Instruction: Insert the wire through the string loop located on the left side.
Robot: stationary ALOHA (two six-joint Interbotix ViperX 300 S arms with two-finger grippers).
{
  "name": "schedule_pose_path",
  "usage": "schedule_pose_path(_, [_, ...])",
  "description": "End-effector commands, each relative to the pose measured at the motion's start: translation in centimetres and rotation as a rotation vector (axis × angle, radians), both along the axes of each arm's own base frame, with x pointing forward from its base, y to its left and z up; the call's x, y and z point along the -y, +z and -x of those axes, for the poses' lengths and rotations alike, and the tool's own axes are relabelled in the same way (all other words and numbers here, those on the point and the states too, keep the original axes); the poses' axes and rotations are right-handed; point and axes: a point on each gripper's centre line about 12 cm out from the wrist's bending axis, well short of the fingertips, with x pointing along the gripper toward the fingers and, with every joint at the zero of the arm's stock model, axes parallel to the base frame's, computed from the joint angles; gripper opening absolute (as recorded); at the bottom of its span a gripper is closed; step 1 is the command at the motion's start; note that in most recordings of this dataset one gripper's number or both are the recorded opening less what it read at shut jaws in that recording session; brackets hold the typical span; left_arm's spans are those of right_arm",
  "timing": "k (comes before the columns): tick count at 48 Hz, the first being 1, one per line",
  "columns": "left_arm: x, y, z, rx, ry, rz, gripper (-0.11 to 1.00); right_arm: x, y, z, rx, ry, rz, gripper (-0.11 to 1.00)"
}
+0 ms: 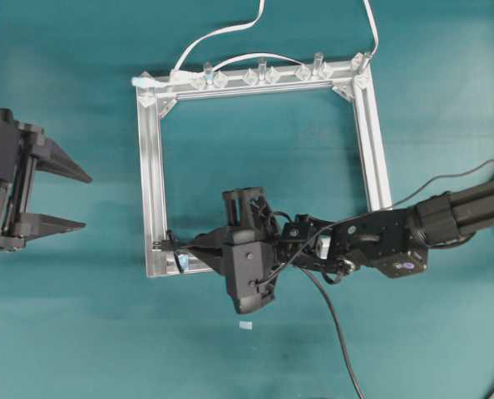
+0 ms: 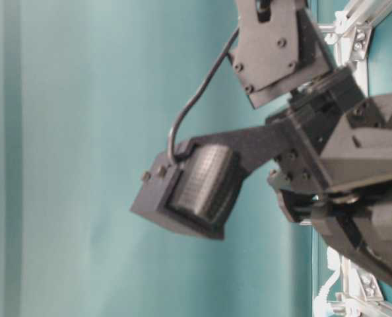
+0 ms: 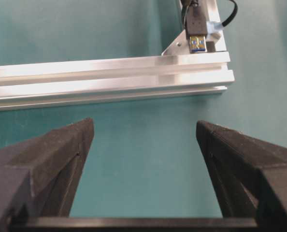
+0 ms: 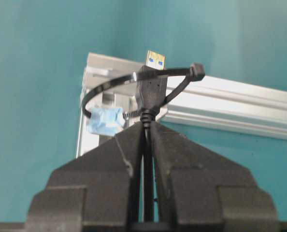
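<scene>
Right wrist view: right gripper (image 4: 146, 126) jaws pinching wire (image 4: 152, 87), plug through string loop (image 4: 115, 82) at frame (image 4: 230, 104) corner. Left gripper (image 1: 56, 198) jaws spread, well apart.

wire (image 4: 150, 87): run between right gripper (image 4: 146, 126) pads hidden | loop (image 4: 134, 84): too small to make out overhead, just beyond right gripper's tips | left gripper (image 1: 64, 198): body cut by overhead left edge | frame (image 3: 109, 77): cut by wrist-view edges | table-level view: blurred, arm fills its right side
</scene>
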Motion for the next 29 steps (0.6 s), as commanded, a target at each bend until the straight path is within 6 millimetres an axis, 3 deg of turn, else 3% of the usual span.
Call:
schedule_pose_path(1, [0.06,0.35,-0.06,0.012,0.000,0.004,0.86,-0.03,1.67,-0.71,0.045,0.001,-0.005,0.07])
schedule_pose_path(29, [0.05,0.29,0.09,0.012,0.000,0.005,0.86,-0.09,1.70,-1.20,0.050,0.003,-0.005,0.07])
